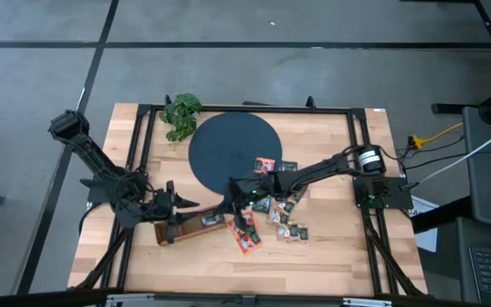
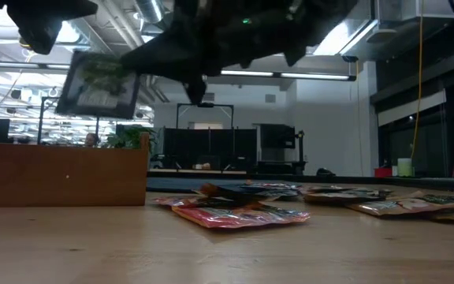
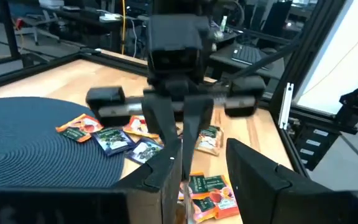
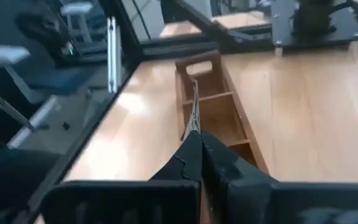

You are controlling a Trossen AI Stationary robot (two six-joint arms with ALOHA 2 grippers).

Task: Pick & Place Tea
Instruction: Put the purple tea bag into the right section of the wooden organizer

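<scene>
Right pincer (image 4: 197,138) pinches one tea sachet (image 4: 194,106) by its upper edge, sachet standing on edge and aimed down the length of the wooden tray (image 4: 219,118), above its compartments. Held edgewise, presumably so it slips between the dividers rather than bridging them. Left pincer (image 3: 204,163) hovers at the tray's other end, fingers parted with nothing between them, facing the right arm. Remaining sachets (image 1: 284,223) lie scattered on the tabletop (image 1: 339,247) beside tray and dark disc (image 1: 233,152), some overlapping the disc's rim. Tray walls leave narrow side room; the two arms are near each other, so clearance is tight.
</scene>
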